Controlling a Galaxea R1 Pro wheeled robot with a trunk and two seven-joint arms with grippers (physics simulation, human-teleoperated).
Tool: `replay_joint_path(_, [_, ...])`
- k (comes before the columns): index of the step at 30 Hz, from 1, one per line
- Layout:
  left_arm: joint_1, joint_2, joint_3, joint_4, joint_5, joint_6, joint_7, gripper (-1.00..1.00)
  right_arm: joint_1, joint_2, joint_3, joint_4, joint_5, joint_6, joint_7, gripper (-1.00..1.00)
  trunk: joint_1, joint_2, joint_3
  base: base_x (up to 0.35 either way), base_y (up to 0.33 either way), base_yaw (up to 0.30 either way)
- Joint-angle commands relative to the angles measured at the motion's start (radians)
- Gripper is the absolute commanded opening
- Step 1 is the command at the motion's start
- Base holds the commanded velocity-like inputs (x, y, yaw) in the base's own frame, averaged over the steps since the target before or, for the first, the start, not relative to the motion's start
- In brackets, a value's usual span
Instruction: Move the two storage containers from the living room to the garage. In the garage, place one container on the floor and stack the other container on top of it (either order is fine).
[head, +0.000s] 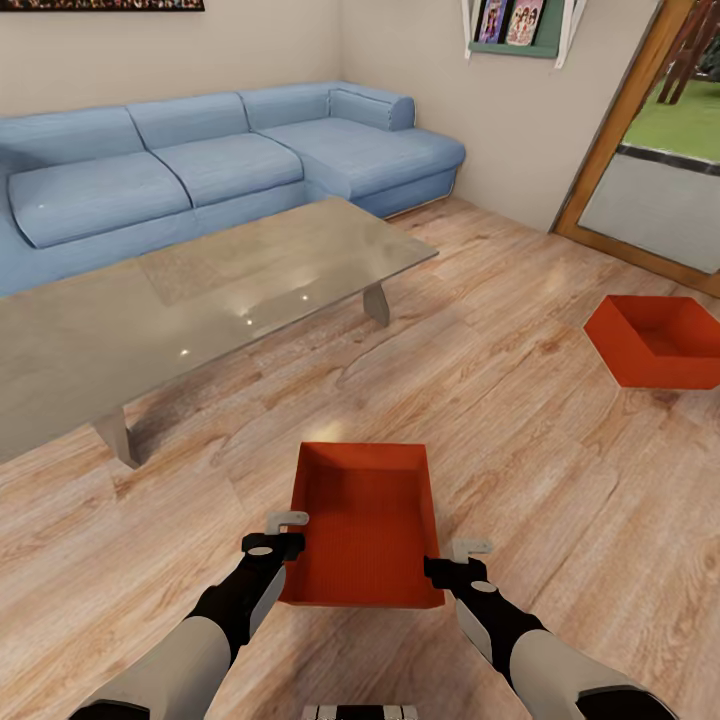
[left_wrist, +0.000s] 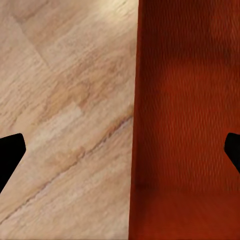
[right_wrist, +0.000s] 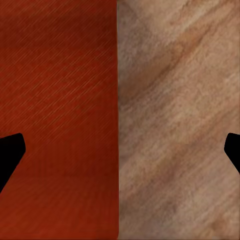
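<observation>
Straddling the near red-orange rectangular lidless bin (head: 365, 525), the left gripper (head: 283, 535) and right gripper (head: 460, 563) stood spread wide, each over a long wall. Closing both evenly at mid-wall looked wisest, since the second red-orange bin (head: 660, 340) waited at two o'clock.

Two red-orange rectangular storage containers, open-topped, plain flat walls, upright on the light wood plank floor (head: 520, 330) of the living room. Nearer container (head: 365, 520) lying lengthwise straight ahead, just this side of the glass coffee table's near edge, empty, ribbed bottom showing. Second container (head: 655, 338) well apart to the right, turned at an angle, near the doorway, partly cut by the picture's edge.
</observation>
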Motion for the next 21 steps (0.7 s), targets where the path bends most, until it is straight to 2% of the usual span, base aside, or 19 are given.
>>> replay_joint_path(1, [0.000,0.001,-0.008,-0.001,0.001,0.007,0.007,1.00,0.000,0.000,0.008,0.001,-0.008,-0.003,-0.005,1.00,0.004,-0.007,-0.004,0.000,0.000,0.000])
replay_joint_path(11, [0.000,0.001,-0.007,0.033,0.003,0.006,0.009,1.00,0.000,0.001,0.008,-0.020,-0.008,0.000,-0.012,1.00,0.042,-0.077,-0.035,0.000,0.000,0.000])
replay_joint_path(21, [0.000,0.001,-0.006,0.034,0.004,0.006,0.009,1.00,-0.001,0.001,0.011,-0.062,-0.008,0.011,-0.017,1.00,0.046,-0.084,-0.038,0.000,0.000,0.000])
